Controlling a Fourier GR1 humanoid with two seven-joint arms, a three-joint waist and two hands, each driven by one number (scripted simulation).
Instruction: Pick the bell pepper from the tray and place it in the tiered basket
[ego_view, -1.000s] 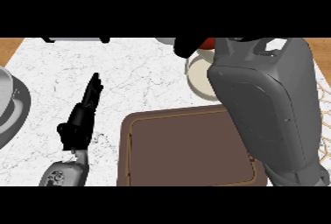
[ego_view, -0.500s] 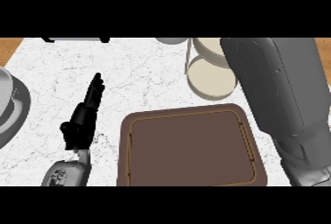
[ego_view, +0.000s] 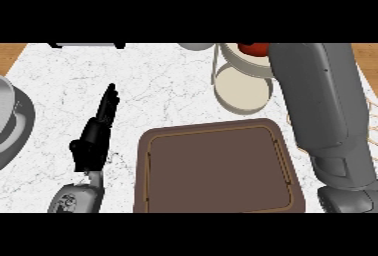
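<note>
Where visible, red pepper (ego_view: 253, 48), axis unclear.

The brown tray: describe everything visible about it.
The brown tray is a dark brown, rounded-corner rectangle with a raised rim and a thin lighter line running inside that rim. It looks like wood or matte plastic. It lies flat on the white marbled counter, low in the head view, its near edge cut off by the picture's lower edge. Nothing shows on it. The left robot hand rests open beside it to the left, not touching; the right forearm passes along its right side.
</note>
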